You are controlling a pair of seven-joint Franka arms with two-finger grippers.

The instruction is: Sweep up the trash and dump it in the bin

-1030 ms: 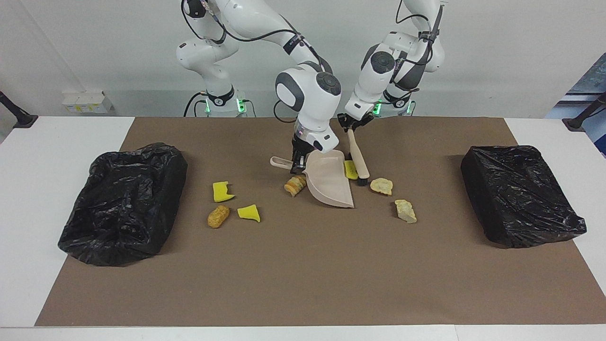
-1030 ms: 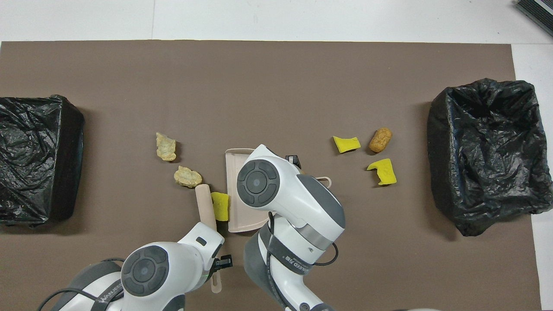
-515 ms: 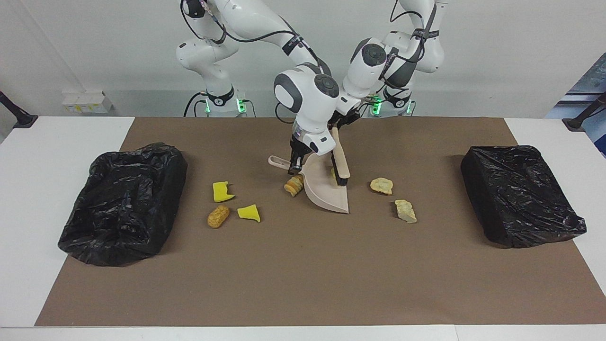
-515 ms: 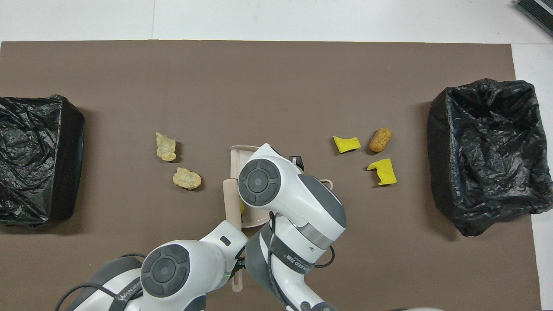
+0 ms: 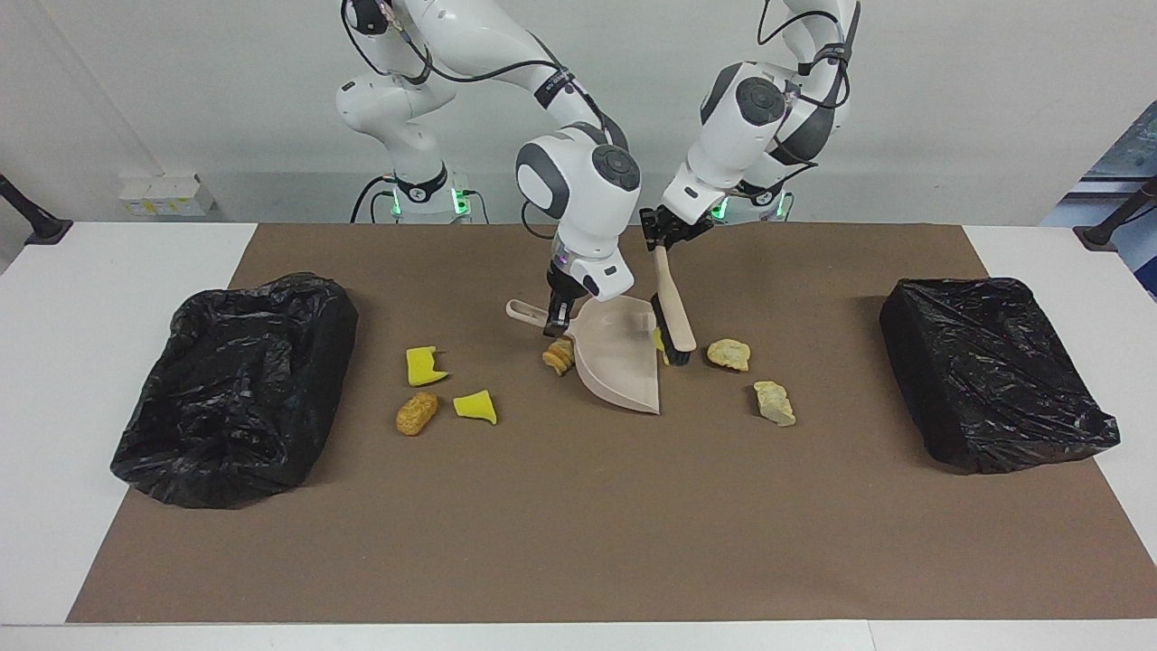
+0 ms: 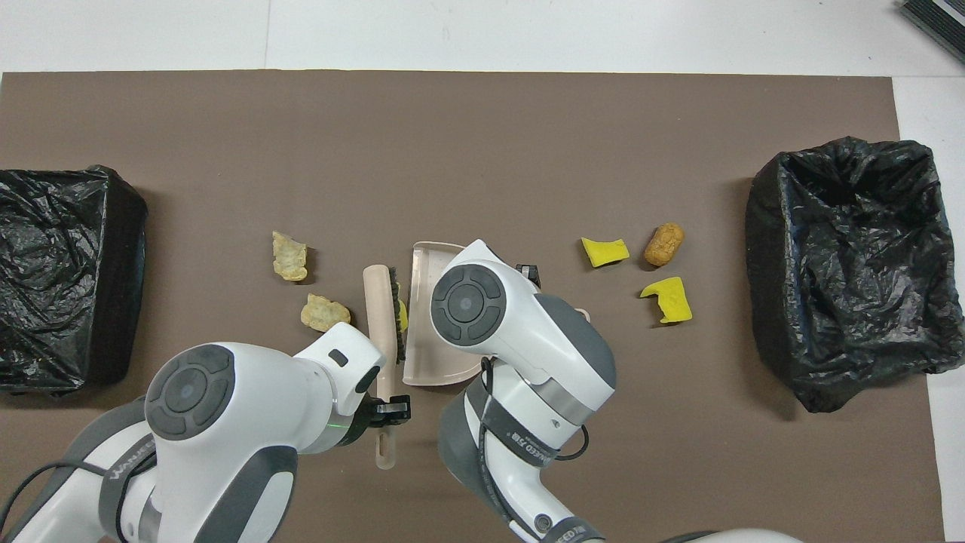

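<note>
Beige brush handle: left gripper is clamped shut on it, over the strip of mat closest to the robots; brush slants down with its bristles on the mat.
Brush, change: half a second ago it lay across the pan's floor; it has since drawn back to just outside the open lip.
Dustpan handle: right gripper is closed on it, tipping the dustpan so its lip meets the mat; the pan has slid slightly farther from the robots.
Yellow scrap: wedged between bristles and pan lip, touching both.
Meaning: probably this first scrap is not safely inside yet, so another stroke looks needed.
Bread lump: against the pan's closed side, unswept.
Pale chunks: two, toward the left arm's end, untouched.
Yellow scraps and brown lump: grouped toward the right arm's end, unmoved.
Bins: one at each end of the table, nothing dumped so far.
Overhead view: shows the yellow scrap sitting outside the lip; the right arm hides the bread lump.
Facing view: shows bristle contact and that lump.
</note>
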